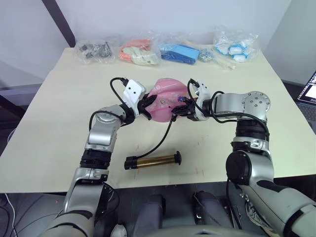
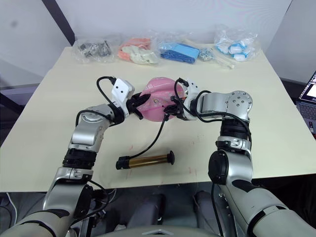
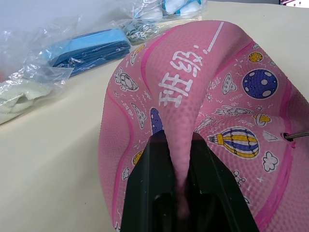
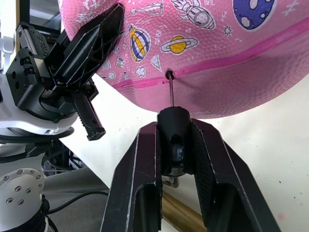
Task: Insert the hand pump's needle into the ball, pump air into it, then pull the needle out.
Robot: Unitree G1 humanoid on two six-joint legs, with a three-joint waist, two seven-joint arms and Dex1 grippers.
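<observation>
Head views: ball (image 1: 165, 98), pink and partly deflated, on counter (image 1: 59, 118) between left tool (image 1: 146, 105) and right tool (image 1: 180, 105). Hand pump (image 1: 152, 160) lies on counter nearer robot than both tools, hose (image 1: 165, 134) running up to right tool. Beyond ball, clear bags (image 1: 139, 52) hold assorted items.

Left wrist view: left tool pinching fold of ball.

Right wrist view: right tool clamped on black fitting; needle (image 4: 171, 92) tip in ball's valve hole.
</observation>
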